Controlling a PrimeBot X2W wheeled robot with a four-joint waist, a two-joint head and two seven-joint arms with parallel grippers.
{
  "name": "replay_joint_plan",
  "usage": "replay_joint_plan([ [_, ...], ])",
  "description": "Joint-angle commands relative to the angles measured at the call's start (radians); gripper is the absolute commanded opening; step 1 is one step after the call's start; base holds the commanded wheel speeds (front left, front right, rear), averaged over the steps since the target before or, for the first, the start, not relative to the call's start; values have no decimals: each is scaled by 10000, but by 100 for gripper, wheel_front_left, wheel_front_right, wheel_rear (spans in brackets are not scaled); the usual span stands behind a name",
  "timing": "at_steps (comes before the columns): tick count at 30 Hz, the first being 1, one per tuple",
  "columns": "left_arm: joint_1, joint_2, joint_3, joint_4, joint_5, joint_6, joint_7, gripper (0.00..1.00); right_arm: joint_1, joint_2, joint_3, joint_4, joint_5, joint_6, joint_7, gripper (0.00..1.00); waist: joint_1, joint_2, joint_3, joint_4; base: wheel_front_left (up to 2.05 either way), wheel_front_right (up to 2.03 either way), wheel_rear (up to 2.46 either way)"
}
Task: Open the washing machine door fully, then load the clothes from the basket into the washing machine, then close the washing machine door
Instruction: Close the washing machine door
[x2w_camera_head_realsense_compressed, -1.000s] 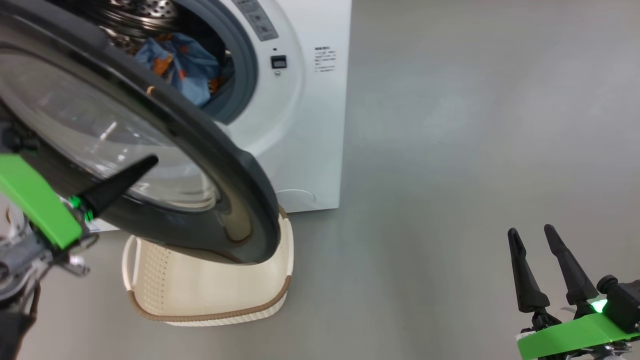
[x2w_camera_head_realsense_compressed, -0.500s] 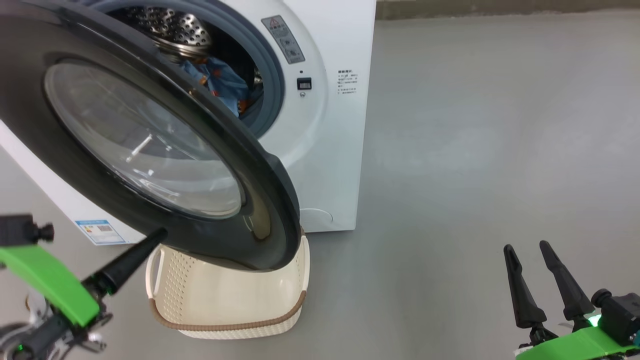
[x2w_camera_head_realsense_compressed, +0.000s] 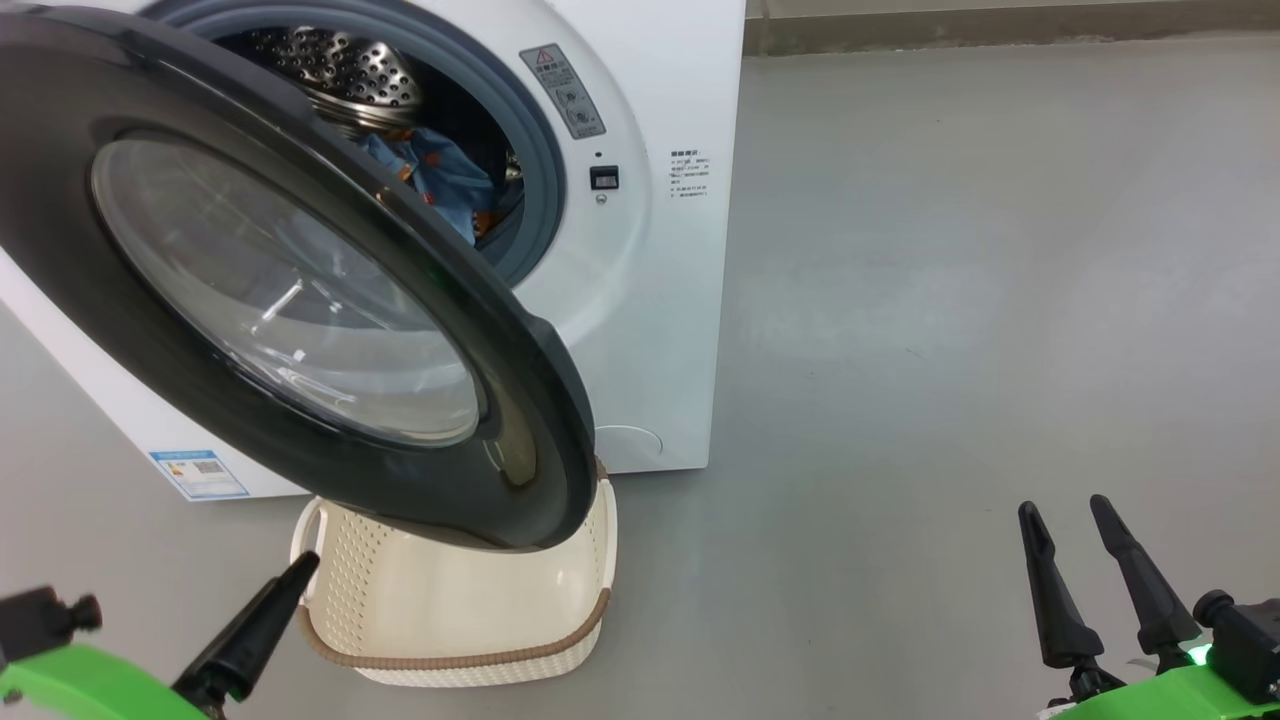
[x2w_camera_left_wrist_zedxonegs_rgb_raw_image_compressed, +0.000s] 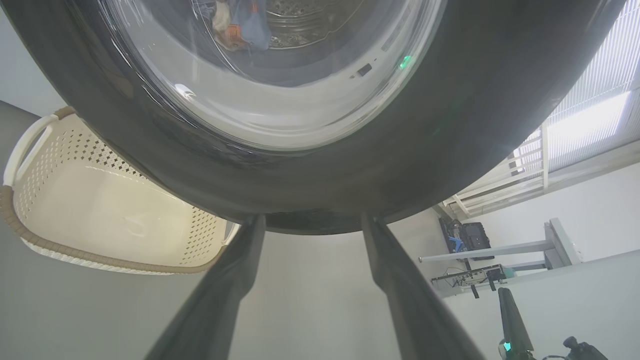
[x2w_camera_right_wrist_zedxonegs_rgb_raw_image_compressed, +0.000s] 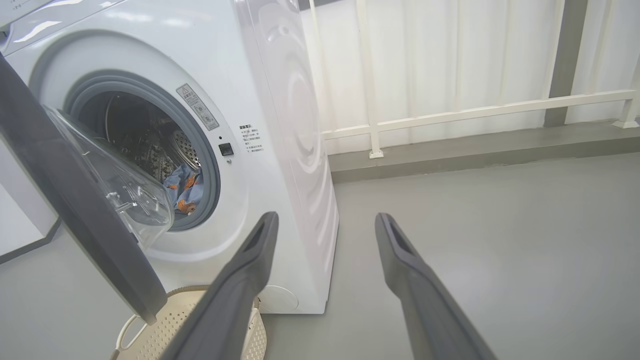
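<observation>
Door (x2w_camera_head_realsense_compressed: 300, 290) stands partly open, swung out from the washer (x2w_camera_head_realsense_compressed: 660, 300), with its glass bowl facing the drum (x2w_camera_head_realsense_compressed: 340, 65). Its black lower rim hangs over the basket (x2w_camera_head_realsense_compressed: 450, 640), which sits on the floor (x2w_camera_head_realsense_compressed: 950, 300) close against the washer's front. Clothes (x2w_camera_head_realsense_compressed: 440, 180), blue with orange print, lie inside the drum. My left gripper (x2w_camera_left_wrist_zedxonegs_rgb_raw_image_compressed: 312, 222) is spread wide with nothing between its fingers. In the left wrist view its tips sit right at the door's lower rim, and I cannot tell whether they touch it. In the head view one finger points up beside the basket's left handle. My right gripper (x2w_camera_head_realsense_compressed: 1064, 508) hangs well off to the right above the floor, fingers apart, holding nothing.
</observation>
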Motion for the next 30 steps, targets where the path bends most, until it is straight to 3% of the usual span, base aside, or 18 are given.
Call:
replay_joint_plan([
  [1, -94, 225, 409, -230, 139, -67, -500, 100, -100, -156, 83, -262, -66, 56, -80, 100, 0, 0, -10, 10, 0, 0, 0],
  [9, 491, -91, 270, 75, 380, -67, -2557, 100, -27, -147, -73, -273, -68, 56, -80, 100, 0, 0, -59, 116, 0, 0, 0],
  [17, 569, 82, -508, 955, 1929, -67, -5033, 100, -36, -127, -100, -234, -83, 56, -80, 100, 0, 0, -86, 178, 0, 0, 0],
  [22, 411, -80, -573, 1805, 3685, -67, -5566, 100, -48, -146, -151, -177, -75, 56, -80, 100, 0, 0, -120, 188, 0, 0, 0],
  [27, 528, -1202, 1092, 1818, 6598, -67, -5577, 100, -63, -152, -149, -108, -69, 56, -80, 100, 0, 0, -135, 156, 0, 0, 0],
  [28, 673, -1595, 1523, 1649, 7696, -67, -5578, 100, -61, -146, -152, -61, -60, 56, -80, 100, 0, 0, -138, 124, 0, 0, 0],
  [30, 793, -2018, 1880, 1493, 8392, -67, -5579, 100, -54, -149, -164, -5, -50, 56, -80, 100, 0, 0, -135, 91, 0, 0, 0],
])
